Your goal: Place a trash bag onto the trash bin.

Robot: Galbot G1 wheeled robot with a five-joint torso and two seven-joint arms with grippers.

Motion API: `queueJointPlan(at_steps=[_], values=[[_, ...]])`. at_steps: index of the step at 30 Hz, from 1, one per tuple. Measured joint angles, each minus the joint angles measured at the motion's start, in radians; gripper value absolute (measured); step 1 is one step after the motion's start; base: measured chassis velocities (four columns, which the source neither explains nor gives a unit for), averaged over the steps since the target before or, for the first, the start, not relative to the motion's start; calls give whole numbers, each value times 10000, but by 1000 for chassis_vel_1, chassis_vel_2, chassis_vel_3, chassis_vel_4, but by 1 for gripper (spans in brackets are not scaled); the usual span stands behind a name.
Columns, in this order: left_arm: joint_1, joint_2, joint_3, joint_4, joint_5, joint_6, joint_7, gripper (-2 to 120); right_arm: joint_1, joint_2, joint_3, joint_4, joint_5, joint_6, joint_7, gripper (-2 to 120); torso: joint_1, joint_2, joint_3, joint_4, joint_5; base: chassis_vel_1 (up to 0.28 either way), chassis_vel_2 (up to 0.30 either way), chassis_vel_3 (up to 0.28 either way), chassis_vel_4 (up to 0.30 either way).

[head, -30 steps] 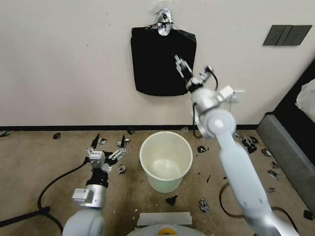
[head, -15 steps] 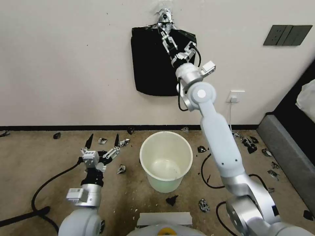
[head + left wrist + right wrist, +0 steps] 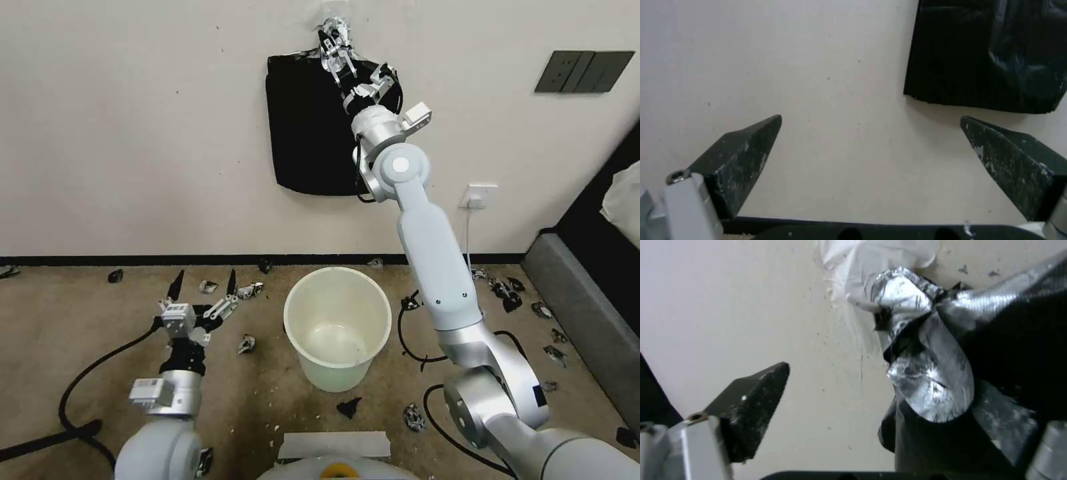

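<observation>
Trash bin (image 3: pixel 337 327): round, cream-white, standing upright and open on the carpet floor (image 3: pixel 60 333) at centre of my head view, nothing draped over its rim.

Bag pack (image 3: pixel 308 127): flat black pack hanging on the wall (image 3: pixel 133 133) at 12 o'clock from the bin, fastened at its top by crumpled silvery tape (image 3: pixel 925 373). I am not seeing a loose single trash bag anywhere.

Right gripper (image 3: pixel 347 63): I am holding it raised at the top of the pack, its fingers at the silvery tape. Its fingers (image 3: pixel 753 403) are standing apart, one against bare wall, the other by the taped black plastic, nothing clamped.

Left gripper (image 3: pixel 203 287): I am keeping it low at 9 o'clock from the bin, well apart from it, pointing toward the wall. Its fingers (image 3: pixel 744 150) are spread wide, holding nothing.

Black scraps (image 3: pixel 503 293): lying scattered over the floor at 3 o'clock and 10 o'clock from the bin.
</observation>
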Motion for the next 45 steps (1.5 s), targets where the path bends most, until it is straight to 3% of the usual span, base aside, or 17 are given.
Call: queueJointPlan(at_steps=[4, 10, 14, 19, 26, 32, 38, 45], values=[[-29, 1, -23, 86, -9, 1, -2, 100, 81, 1, 49, -80, -6, 8, -58, 83, -1, 0, 0, -1, 0, 0, 0, 0, 0], [-28, -24, -3, 86, -39, 1, -9, 100, 173, 0, 98, -273, -42, 12, -162, 56, -1, 0, 0, 0, 0, 0, 0, 0, 0], [-29, -23, 2, 55, -42, 6, -10, 100, 175, 0, 106, -284, -57, 22, -191, 46, 0, 0, 0, -1, 0, 0, 0, 0, 0], [-33, 0, -6, 45, -68, 11, -15, 100, 183, -1, 158, -315, -128, 34, -263, 22, -1, 0, 0, -1, 0, 0, 0, 0, 0], [-39, 26, -39, 20, -109, 12, -19, 100, 264, -3, 159, -484, -311, 128, -385, 0, 0, -1, 0, -1, 0, 0, 0, 0, 0], [-43, 26, -51, 11, -145, 12, -21, 100, 154, -11, 14, -480, -795, 350, -826, 0, 0, 0, -1, -1, 0, 0, 0, 0, 0], [-31, 11, -96, 35, -209, 7, -24, 100, -371, -251, -523, -125, -1245, 1147, -2130, 0, -1, 0, -1, 0, 0, 0, 0, 0, 0], [-20, -18, -96, 73, -243, -17, -24, 100, -1222, -699, -1024, 613, -1265, 1522, -2507, 0, -1, 0, -1, 0, 0, 0, 0, 0, 0]])
